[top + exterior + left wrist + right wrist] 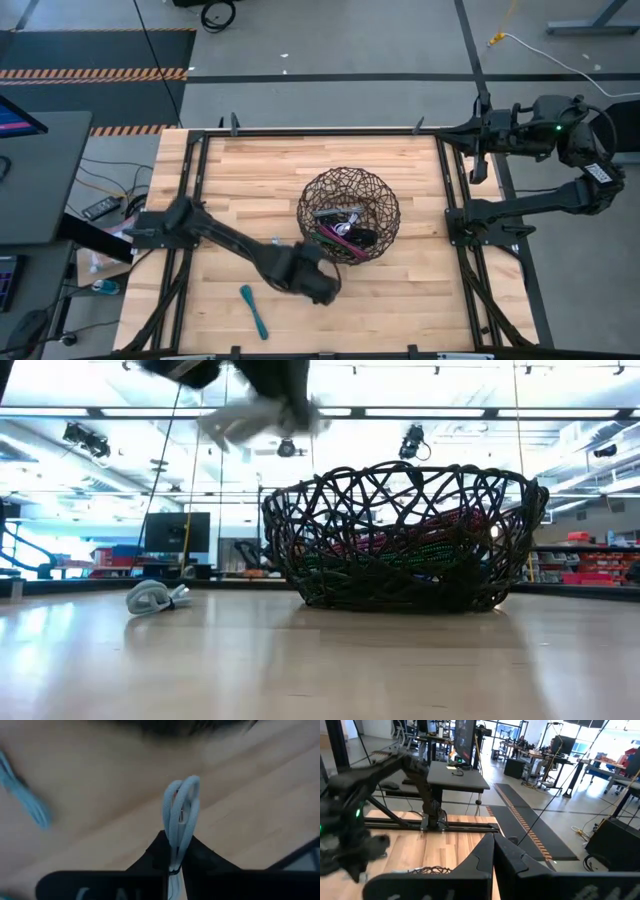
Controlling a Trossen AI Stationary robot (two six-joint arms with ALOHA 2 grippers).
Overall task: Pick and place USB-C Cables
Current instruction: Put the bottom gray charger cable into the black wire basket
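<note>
High view: looking straight down, your left gripper (322, 287) sits over the wooden table (240, 180), just beside the near rim of the dark wire-mesh basket (349, 214), while your right arm waits folded back at the table's far right edge, its gripper (493, 851) clenched on nothing. In the left wrist view, the fingers are clamped on a pale blue-white coiled cable (180, 810), pinching it near its middle, by the tie, so the loops stand out past the fingertips. Several coloured USB-C cables (344, 228) already lie inside the basket, and a teal cable (254, 310) rests on the bare wood nearby, well apart from the basket. The low view shows one more pale bundle (155, 597) on the table, which is a separate cable from the teal one. From here the risk is the thin grip: a quick swing could let the coil slip free and drop short of the basket. You could also catch the dangling loops on the woven rim if you cross it too low, dragging the basket or snagging the cable outside it.
</note>
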